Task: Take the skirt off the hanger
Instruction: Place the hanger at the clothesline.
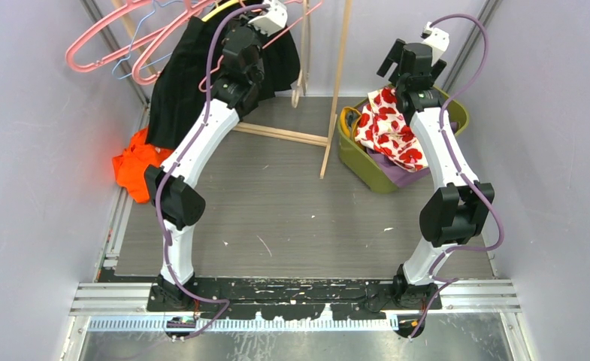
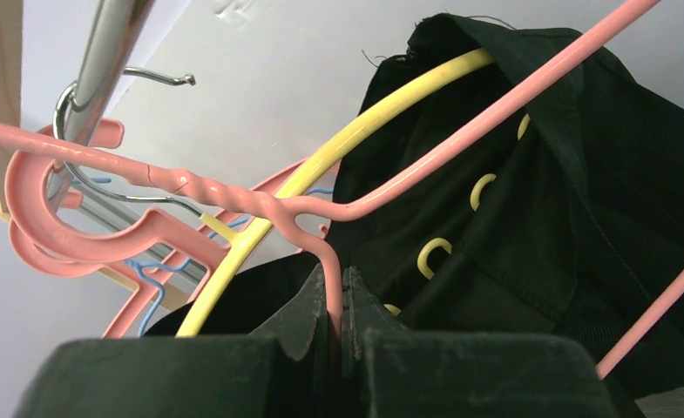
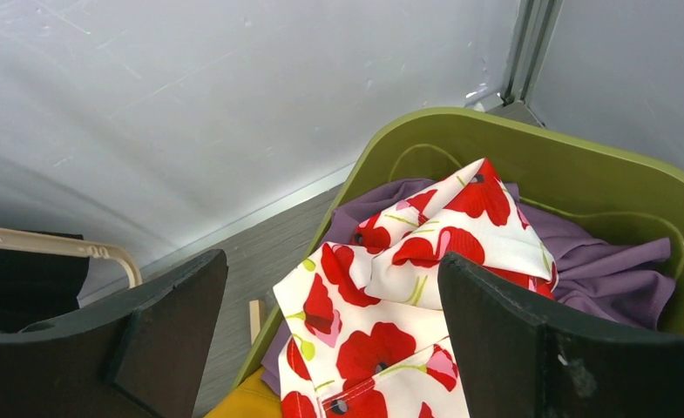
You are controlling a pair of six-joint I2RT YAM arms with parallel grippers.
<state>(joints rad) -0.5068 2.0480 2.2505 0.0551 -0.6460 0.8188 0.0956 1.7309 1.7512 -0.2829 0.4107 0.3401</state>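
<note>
Scuffed grey table (image 1: 291, 207) boxed by pale walls (image 1: 36, 188) — black skirt (image 1: 175, 83) hanging back-left.

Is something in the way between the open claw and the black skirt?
Yes. The wooden rack's leg and the left arm stand between the open right gripper and the black skirt.

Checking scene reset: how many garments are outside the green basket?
2. The black skirt hangs at the far left. The orange garment lies crumpled below it, against the left wall. More could be hidden behind the skirt or the left arm.
</note>
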